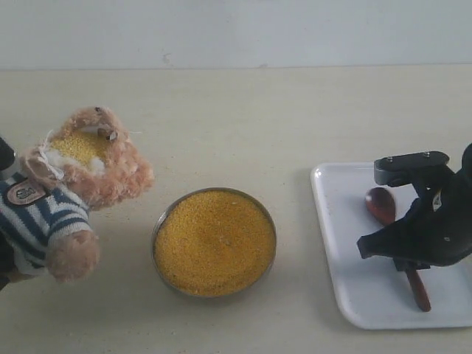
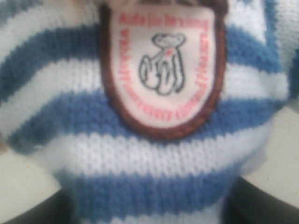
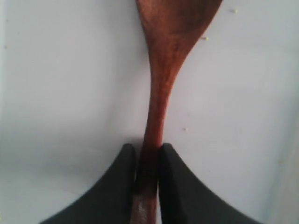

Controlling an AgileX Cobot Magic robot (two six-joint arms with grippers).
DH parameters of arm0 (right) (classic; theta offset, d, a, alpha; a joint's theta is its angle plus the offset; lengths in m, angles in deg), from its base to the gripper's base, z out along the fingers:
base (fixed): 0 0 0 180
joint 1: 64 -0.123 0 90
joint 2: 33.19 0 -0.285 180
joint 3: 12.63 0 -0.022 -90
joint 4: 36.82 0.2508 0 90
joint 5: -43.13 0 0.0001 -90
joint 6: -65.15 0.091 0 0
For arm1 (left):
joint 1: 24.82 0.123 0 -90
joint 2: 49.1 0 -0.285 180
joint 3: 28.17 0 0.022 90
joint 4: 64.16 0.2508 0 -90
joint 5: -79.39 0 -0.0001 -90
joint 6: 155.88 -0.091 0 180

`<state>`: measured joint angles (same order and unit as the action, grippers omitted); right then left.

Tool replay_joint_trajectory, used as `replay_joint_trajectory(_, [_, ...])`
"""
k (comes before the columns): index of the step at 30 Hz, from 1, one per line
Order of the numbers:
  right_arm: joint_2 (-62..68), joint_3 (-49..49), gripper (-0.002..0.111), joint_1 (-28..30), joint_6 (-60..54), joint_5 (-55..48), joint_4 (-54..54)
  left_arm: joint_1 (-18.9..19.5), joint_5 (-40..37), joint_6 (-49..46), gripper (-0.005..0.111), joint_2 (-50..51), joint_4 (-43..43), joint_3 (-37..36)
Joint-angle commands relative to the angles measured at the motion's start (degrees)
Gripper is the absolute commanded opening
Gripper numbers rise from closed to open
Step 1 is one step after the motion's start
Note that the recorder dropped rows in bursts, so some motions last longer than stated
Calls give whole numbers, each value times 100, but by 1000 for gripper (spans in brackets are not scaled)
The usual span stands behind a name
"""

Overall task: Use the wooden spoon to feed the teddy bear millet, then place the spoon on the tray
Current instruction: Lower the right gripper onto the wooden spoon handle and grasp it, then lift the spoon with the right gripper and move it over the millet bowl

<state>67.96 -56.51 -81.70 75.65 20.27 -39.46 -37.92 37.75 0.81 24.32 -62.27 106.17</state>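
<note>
The teddy bear (image 1: pixel 110 177) leans back at the left, its hollowed face holding yellow millet (image 1: pixel 77 145). Its striped shirt (image 2: pixel 140 154) and chest badge (image 2: pixel 161 65) fill the left wrist view. My left gripper (image 2: pixel 149 205) is shut on the bear's body, with a dark finger at each lower corner. The millet (image 1: pixel 214 241) fills the round metal bowl in the middle. The wooden spoon (image 1: pixel 381 205) lies on the white tray (image 1: pixel 346 280) at the right. My right gripper (image 1: pixel 408 262) (image 3: pixel 148 154) is shut on the slim handle of the spoon (image 3: pixel 163 70), low over the tray (image 3: pixel 70 84).
The metal bowl's rim (image 1: pixel 157 225) sits between the bear and the tray on the pale table (image 1: pixel 243 125). A few stray grains (image 3: pixel 204 38) lie on the tray near the spoon's bowl. The tray's right part runs out of the exterior view.
</note>
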Motion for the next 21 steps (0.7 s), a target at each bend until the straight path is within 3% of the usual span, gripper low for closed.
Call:
replay_joint_trajectory(1, [-294, 131, 0, -6, -247, -319, -27, -25, 138, 61, 4, -17, -62, -13])
replay_joint_trajectory(6, [-1024, 630, 0, -433, -743, -1068, -187, -25, 138, 61, 4, -17, -62, -13])
replay_joint_trajectory(13, [-1672, 1392, 0, -2844, -349, -2537, -2333, -25, 178, 61, 4, -17, -60, -13])
replay_joint_trajectory(14, [-1569, 1392, 0, -3658, 170, -2889, -3186, -25, 178, 61, 4, -17, -60, -13])
replay_joint_trajectory(17, [-1091, 1392, 0, -4912, 1035, -3768, -4887, -25, 178, 61, 4, -17, -60, -13])
replay_joint_trajectory(21, [-25, 1392, 0, -5834, 1058, -4711, -6324, -25, 190, 61, 4, -17, -60, -13])
